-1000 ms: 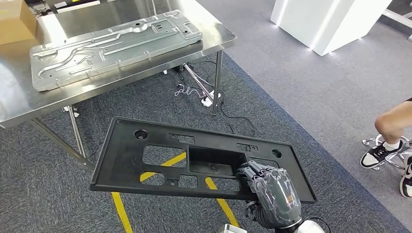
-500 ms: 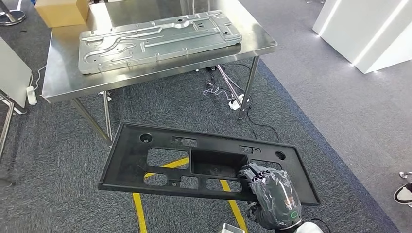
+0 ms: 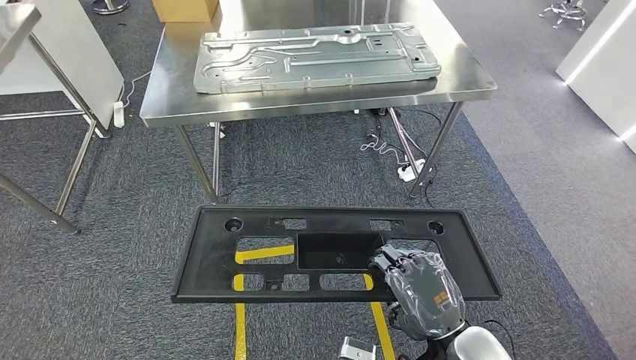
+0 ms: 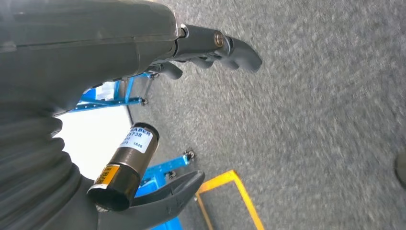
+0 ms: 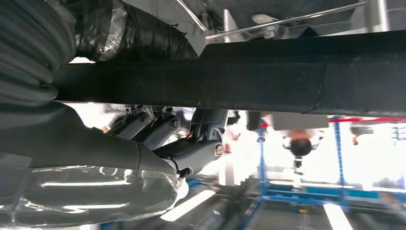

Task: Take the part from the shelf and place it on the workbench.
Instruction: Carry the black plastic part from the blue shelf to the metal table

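My right hand [image 3: 420, 289] grips the near edge of a long black plastic part [image 3: 210, 255] with several cutouts, holding it level above the carpet, low in the head view. In the right wrist view the right hand's fingers [image 5: 191, 146] curl under the part's dark edge [image 5: 287, 76]. The steel workbench [image 3: 315, 99] stands ahead of the part, and a stamped grey metal plate [image 3: 315, 56] lies across its top. My left hand [image 4: 158, 43] hangs over the grey carpet, fingers apart and holding nothing.
A cardboard box [image 3: 184, 9] sits at the workbench's far left corner. A second steel table [image 3: 15, 22] with a white panel [image 3: 75, 60] stands at the left. Cables [image 3: 390, 142] lie under the workbench. Yellow floor tape [image 3: 238, 330] runs beneath the part. A white block [image 3: 607, 52] stands at the right.
The whole view has swung: the workbench now sits centred and square ahead, and a seated person's legs have left the picture. The black part stays in my right hand.
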Robot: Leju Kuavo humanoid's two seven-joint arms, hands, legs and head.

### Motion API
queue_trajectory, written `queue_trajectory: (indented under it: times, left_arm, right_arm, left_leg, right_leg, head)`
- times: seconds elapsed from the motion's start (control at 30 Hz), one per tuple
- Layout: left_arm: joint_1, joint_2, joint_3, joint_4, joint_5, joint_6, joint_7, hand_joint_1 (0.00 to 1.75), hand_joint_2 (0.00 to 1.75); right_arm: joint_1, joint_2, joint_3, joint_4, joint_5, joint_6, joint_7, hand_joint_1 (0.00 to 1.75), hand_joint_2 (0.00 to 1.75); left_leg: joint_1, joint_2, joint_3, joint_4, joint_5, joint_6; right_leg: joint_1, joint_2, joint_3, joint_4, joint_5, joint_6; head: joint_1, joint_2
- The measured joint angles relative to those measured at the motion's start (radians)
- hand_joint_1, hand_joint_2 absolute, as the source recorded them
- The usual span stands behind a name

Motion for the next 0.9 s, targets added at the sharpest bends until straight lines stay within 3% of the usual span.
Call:
queue_trajectory:
  times: [0.03, 0.1, 0.17, 0.2, 0.23, 0.27, 0.3, 0.33, 0.4, 0.47, 0.53, 0.57, 0.63, 0.67, 0.73, 0.77, 0.8, 0.9]
  left_arm:
    - [0.001, 0.001, 0.0, 0.0, 0.0, 0.0, 0.0, 0.0, 1.75]
    - [0.001, 0.004, 0.0, 0.001, 0.0, 0.0, 0.0, 0.0, 1.75]
    - [-0.001, 0.004, 0.0, 0.001, 0.0, 0.0, 0.0, 0.0, 1.75]
    - [-0.001, 0.004, 0.0, 0.001, 0.0, 0.0, 0.0, 0.0, 1.75]
    - [-0.002, 0.004, 0.0, 0.002, 0.0, 0.0, 0.0, 0.0, 1.75]
    - [-0.002, 0.004, 0.0, 0.002, 0.0, 0.001, 0.0, 0.0, 1.75]
    - [-0.001, 0.004, 0.0, 0.003, 0.0, 0.001, 0.0, 0.0, 1.75]
    - [-0.002, 0.005, 0.0, 0.004, 0.0, 0.002, 0.0, 0.0, 1.75]
    - [-0.004, 0.004, 0.0, 0.008, 0.0, 0.004, 0.0, 0.0, 1.75]
    - [-0.007, 0.004, 0.0, 0.013, 0.0, 0.005, 0.001, 0.0, 1.75]
    - [-0.006, 0.006, 0.002, 0.015, 0.0, 0.007, 0.003, 0.0, 1.75]
    - [-0.005, 0.006, 0.002, 0.016, 0.001, 0.008, 0.004, 0.0, 1.75]
    - [-0.007, 0.006, 0.003, 0.017, 0.002, 0.011, 0.006, 0.0, 1.75]
    - [-0.008, 0.006, 0.004, 0.018, 0.003, 0.013, 0.007, 0.0, 1.75]
    - [-0.011, 0.006, 0.004, 0.018, 0.003, 0.013, 0.01, 0.0, 1.75]
    - [-0.01, 0.006, 0.004, 0.018, 0.003, 0.01, 0.013, 0.0, 1.75]
    - [-0.009, 0.006, 0.004, 0.019, 0.003, 0.006, 0.015, 0.0, 1.75]
    - [-0.004, 0.006, 0.004, 0.018, 0.002, -0.009, 0.021, 0.0, 1.75]
  right_arm:
    - [-0.011, -0.008, 0.0, 0.006, 0.001, 0.002, -0.001, 1.75, 1.75]
    - [-0.025, -0.02, 0.0, 0.015, 0.002, 0.003, -0.002, 1.75, 1.75]
    - [-0.03, -0.028, -0.001, 0.023, 0.002, 0.004, -0.002, 1.75, 1.75]
    - [-0.03, -0.031, -0.001, 0.027, 0.003, 0.005, -0.002, 1.75, 1.75]
    - [-0.031, -0.035, -0.001, 0.031, 0.006, 0.007, -0.002, 1.75, 1.75]
    - [-0.034, -0.04, 0.0, 0.036, 0.013, 0.011, -0.002, 1.75, 1.75]
    - [-0.041, -0.046, 0.003, 0.042, 0.024, 0.018, -0.002, 1.75, 1.75]
    - [-0.05, -0.055, 0.008, 0.048, 0.037, 0.025, -0.002, 1.75, 1.75]
    - [-0.074, -0.076, 0.02, 0.062, 0.057, 0.036, 0.0, 1.75, 1.75]
    - [-0.096, -0.094, 0.032, 0.076, 0.069, 0.043, 0.003, 1.75, 1.75]
    - [-0.117, -0.112, 0.042, 0.088, 0.074, 0.047, 0.006, 1.75, 1.75]
    - [-0.127, -0.121, 0.046, 0.094, 0.075, 0.049, 0.008, 1.75, 1.75]
    - [-0.139, -0.135, 0.051, 0.1, 0.074, 0.052, 0.011, 1.75, 1.75]
    - [-0.141, -0.142, 0.052, 0.103, 0.073, 0.054, 0.012, 1.75, 1.75]
    - [-0.143, -0.157, 0.056, 0.109, 0.072, 0.055, 0.017, 1.75, 1.75]
    - [-0.143, -0.162, 0.059, 0.111, 0.072, 0.052, 0.022, 1.75, 1.75]
    - [-0.144, -0.166, 0.06, 0.112, 0.072, 0.049, 0.029, 1.75, 1.75]
    - [-0.146, -0.171, 0.062, 0.109, 0.076, 0.035, 0.052, 1.75, 1.75]
  left_leg:
    - [0.002, -0.01, -0.001, -0.003, 0.003, 0.007]
    - [0.006, -0.031, -0.001, -0.01, 0.012, 0.02]
    - [0.005, -0.051, -0.006, -0.014, 0.018, 0.03]
    - [0.004, -0.063, -0.01, -0.013, 0.021, 0.033]
    - [0.002, -0.077, -0.012, -0.013, 0.022, 0.035]
    - [0.0, -0.092, -0.014, -0.013, 0.024, 0.035]
    - [-0.001, -0.108, -0.014, -0.013, 0.025, 0.035]
    - [-0.001, -0.123, -0.013, -0.013, 0.026, 0.033]
    - [-0.001, -0.15, -0.016, -0.012, 0.031, 0.026]
    - [0.006, -0.175, -0.028, -0.012, 0.038, 0.014]
    - [0.011, -0.201, -0.038, -0.017, 0.046, -0.001]
    - [0.009, -0.192, -0.042, -0.013, 0.044, -0.006]
    - [0.003, -0.132, -0.07, 0.044, 0.006, -0.013]
    - [0.002, -0.093, -0.097, 0.104, -0.028, -0.016]
    - [0.004, -0.058, -0.152, 0.225, -0.082, -0.024]
    - [0.005, -0.053, -0.161, 0.249, -0.086, -0.027]
    - [0.005, -0.05, -0.148, 0.234, -0.071, -0.029]
    - [0.004, -0.045, -0.036, 0.048, 0.001, -0.022]
  right_leg:
    - [-0.001, -0.004, 0.002, 0.0, -0.002, 0.006]
    - [-0.006, 0.036, -0.011, 0.034, -0.033, 0.015]
    - [-0.008, 0.103, -0.066, 0.152, -0.102, 0.018]
    - [-0.009, 0.121, -0.1, 0.224, -0.133, 0.018]
    - [-0.008, 0.128, -0.126, 0.275, -0.147, 0.017]
    - [-0.008, 0.131, -0.134, 0.289, -0.139, 0.014]
    - [-0.008, 0.134, -0.122, 0.259, -0.109, 0.01]
    - [-0.008, 0.145, -0.093, 0.195, -0.068, 0.005]
    - [-0.009, 0.208, -0.033, 0.056, -0.008, -0.011]
    - [-0.006, 0.25, -0.013, 0.0, 0.002, -0.021]
    - [-0.005, 0.227, -0.01, -0.011, 0.005, -0.024]
    - [-0.007, 0.21, -0.004, -0.02, 0.01, -0.028]
    - [-0.012, 0.172, 0.006, -0.036, 0.019, -0.034]
    - [-0.01, 0.155, 0.008, -0.038, 0.019, -0.036]
    - [-0.007, 0.123, 0.006, -0.035, 0.018, -0.038]
    - [-0.007, 0.111, 0.005, -0.033, 0.016, -0.037]
    - [-0.007, 0.1, 0.004, -0.03, 0.014, -0.035]
    - [-0.007, 0.088, 0.002, -0.014, 0.004, -0.024]
  head:
    - [0.0, 0.0]
    - [0.002, 0.0]
    - [0.003, 0.0]
    - [0.003, 0.0]
    - [0.003, 0.0]
    - [0.003, 0.0]
    - [0.003, 0.0]
    - [0.003, 0.0]
    - [0.002, 0.0]
    - [0.003, 0.0]
    - [0.004, 0.0]
    - [0.003, 0.0]
    - [-0.001, 0.0]
    - [-0.002, 0.0]
    - [-0.004, 0.0]
    - [-0.004, 0.0]
    - [-0.003, 0.0]
    - [-0.004, 0.0]
